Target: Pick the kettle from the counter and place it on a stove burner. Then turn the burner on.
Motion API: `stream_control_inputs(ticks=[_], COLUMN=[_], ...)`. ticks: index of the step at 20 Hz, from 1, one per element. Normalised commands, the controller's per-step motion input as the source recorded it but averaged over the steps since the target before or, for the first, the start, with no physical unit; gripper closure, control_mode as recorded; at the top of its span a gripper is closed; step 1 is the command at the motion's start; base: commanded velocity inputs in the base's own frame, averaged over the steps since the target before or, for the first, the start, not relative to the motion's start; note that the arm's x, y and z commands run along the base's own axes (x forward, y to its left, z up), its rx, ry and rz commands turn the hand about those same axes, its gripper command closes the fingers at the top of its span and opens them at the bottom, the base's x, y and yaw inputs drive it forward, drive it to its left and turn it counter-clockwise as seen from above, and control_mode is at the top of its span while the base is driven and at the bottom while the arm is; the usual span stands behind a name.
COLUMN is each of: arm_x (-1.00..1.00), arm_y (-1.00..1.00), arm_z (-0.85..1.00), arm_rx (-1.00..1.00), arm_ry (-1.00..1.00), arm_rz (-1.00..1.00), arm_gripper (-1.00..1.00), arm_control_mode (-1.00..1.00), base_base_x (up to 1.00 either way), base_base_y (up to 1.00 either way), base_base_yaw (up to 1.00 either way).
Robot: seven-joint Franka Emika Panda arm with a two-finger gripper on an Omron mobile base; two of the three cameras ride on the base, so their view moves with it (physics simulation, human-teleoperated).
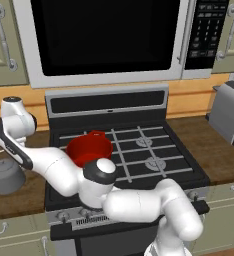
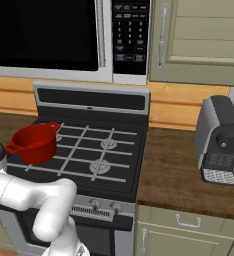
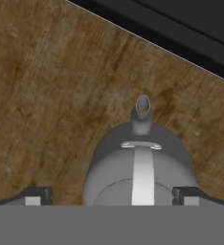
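One kettle [image 1: 7, 175], one red pot [image 1: 89, 147]

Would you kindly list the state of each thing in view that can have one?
kettle: upright on the counter, not lifted.
gripper: open, fingertips either side of the kettle.
red pot: upright on the stove's front left grate, no lid.
burners: no flame showing.
microwave: door shut.
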Motion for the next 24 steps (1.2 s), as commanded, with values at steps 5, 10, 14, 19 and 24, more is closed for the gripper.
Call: stream_control_inputs(ticks=[5,10,14,19,24], arm_x=[0.0,0.0,0.0,-0.33,-0.65], arm_y=[0.0,0.0,0.0,0.0,0.0], arm_z=[-0.03,0.0,0.0,0.19,0.42], arm_rx=[0.0,0.0,0.0,0.0,0.0], arm_ry=[0.0,0.0,0.0,-0.09,-0.11], arm_rz=[0.0,0.0,0.0,0.0,0.03], arm_gripper=[-1.0,1.0,1.0,1.0,1.0], arm_control_mode=[-1.0,-1.0,-1.0,-1.0,-1.0], base_base_x=[0.0,0.0,0.0,0.0,0.0], base_base_y=[0.0,0.0,0.0,0.0,0.0], base_base_yaw=[0.0,0.0,0.0,0.0,0.0])
